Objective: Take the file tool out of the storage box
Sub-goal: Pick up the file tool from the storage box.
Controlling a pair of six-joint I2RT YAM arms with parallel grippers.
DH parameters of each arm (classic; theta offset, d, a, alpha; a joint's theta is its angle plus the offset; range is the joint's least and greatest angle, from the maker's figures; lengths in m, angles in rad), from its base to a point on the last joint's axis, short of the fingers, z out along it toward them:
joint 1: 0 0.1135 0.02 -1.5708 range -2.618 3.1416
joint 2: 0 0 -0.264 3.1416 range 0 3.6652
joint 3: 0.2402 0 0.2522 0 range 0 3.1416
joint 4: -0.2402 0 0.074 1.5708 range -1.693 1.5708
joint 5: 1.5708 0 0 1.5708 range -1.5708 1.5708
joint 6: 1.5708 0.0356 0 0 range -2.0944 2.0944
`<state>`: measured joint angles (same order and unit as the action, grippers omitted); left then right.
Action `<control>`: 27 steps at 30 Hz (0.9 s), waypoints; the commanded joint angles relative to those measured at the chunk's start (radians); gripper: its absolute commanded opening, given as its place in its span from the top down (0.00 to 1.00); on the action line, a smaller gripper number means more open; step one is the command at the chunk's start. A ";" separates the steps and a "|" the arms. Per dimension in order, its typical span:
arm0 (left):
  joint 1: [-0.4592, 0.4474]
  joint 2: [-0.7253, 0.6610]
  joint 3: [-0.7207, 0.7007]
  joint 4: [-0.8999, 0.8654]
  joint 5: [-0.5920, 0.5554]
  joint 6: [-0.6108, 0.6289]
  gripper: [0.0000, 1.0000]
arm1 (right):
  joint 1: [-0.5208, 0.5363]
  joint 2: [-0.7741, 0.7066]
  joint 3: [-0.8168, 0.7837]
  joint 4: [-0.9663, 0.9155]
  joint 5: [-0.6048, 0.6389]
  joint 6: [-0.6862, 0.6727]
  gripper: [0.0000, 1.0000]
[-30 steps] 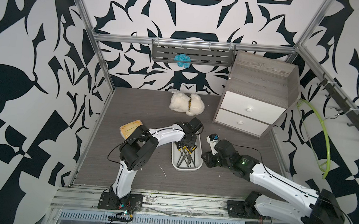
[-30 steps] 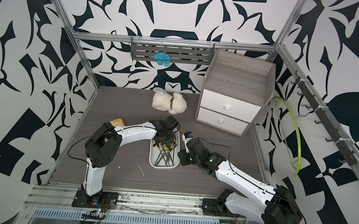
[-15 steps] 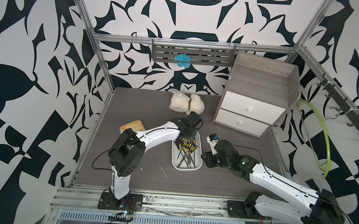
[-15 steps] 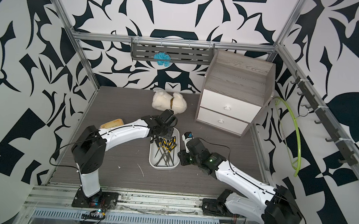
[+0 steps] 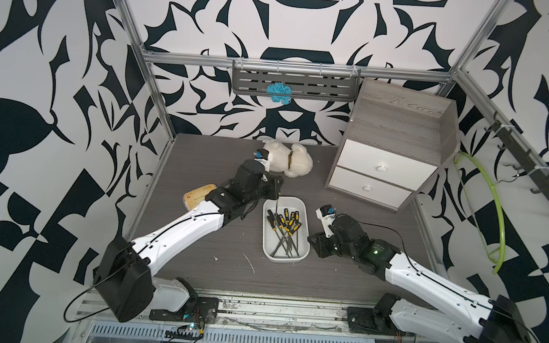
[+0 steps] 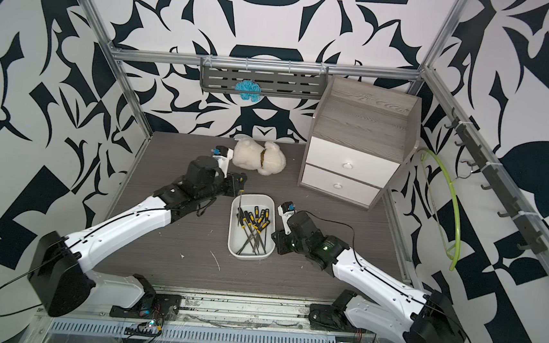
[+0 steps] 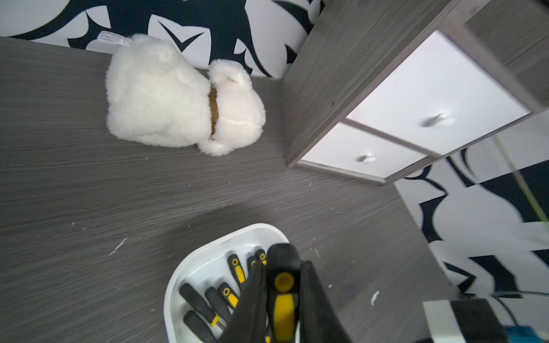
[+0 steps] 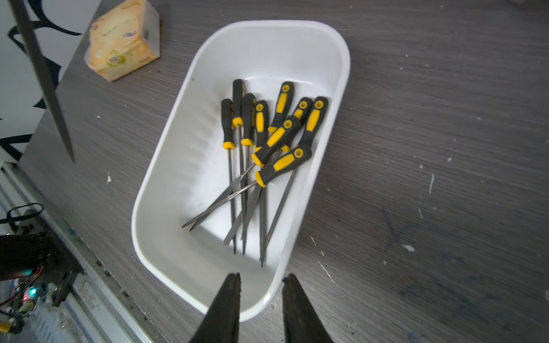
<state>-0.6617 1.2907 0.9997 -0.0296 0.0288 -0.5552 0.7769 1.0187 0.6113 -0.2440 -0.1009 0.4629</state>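
As seen in both top views, the left gripper is held at mid-frame, closed on a file tool whose blade hangs at the upper left corner of the storage box. In the left wrist view, its black-and-yellow handle is clamped at lower centre. In the right wrist view, the right gripper is set narrowly astride the box rim at lower centre; a pinch cannot be confirmed.
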 commanded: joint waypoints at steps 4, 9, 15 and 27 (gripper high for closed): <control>-0.001 -0.187 -0.233 0.251 0.219 -0.165 1.00 | 0.005 -0.019 0.049 0.110 -0.198 -0.031 0.62; -0.002 -0.284 -0.298 0.221 0.190 -0.121 1.00 | 0.005 0.052 0.096 0.229 -0.365 0.037 0.58; -0.001 -0.303 -0.290 0.191 0.173 -0.079 1.00 | 0.013 0.208 0.163 0.381 -0.498 0.129 0.55; -0.002 -0.318 -0.281 0.154 0.143 -0.054 1.00 | 0.111 0.272 0.208 0.398 -0.447 0.091 0.53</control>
<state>-0.6640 0.9783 0.6991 0.1276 0.1795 -0.6281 0.8864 1.3037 0.7887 0.0910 -0.5430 0.5568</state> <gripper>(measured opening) 0.187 0.479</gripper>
